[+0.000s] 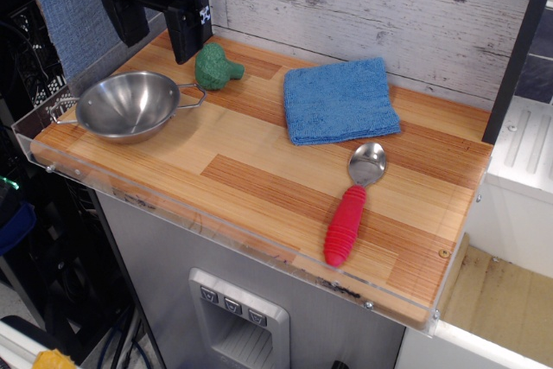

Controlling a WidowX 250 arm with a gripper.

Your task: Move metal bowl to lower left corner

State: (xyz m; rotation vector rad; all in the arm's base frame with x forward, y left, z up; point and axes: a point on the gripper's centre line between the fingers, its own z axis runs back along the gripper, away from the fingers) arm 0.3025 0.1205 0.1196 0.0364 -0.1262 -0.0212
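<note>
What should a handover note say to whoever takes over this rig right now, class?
Gripper: open, empty, raised above the table's back left, clear of the bowl.
Bowl: upright on the table at the lower left corner, beside the acrylic rim, with the broccoli just behind it.
Done: bowl looks placed and released.
Left: likely nothing but retracting the arm; check that the spot counts as the corner.

Single fixed view, set high off the front right, looking down and leftward across the whole wood tabletop point(259, 170) to the plank back wall point(371, 6); mid distance, gripper point(155, 28) cropped at top left
</note>
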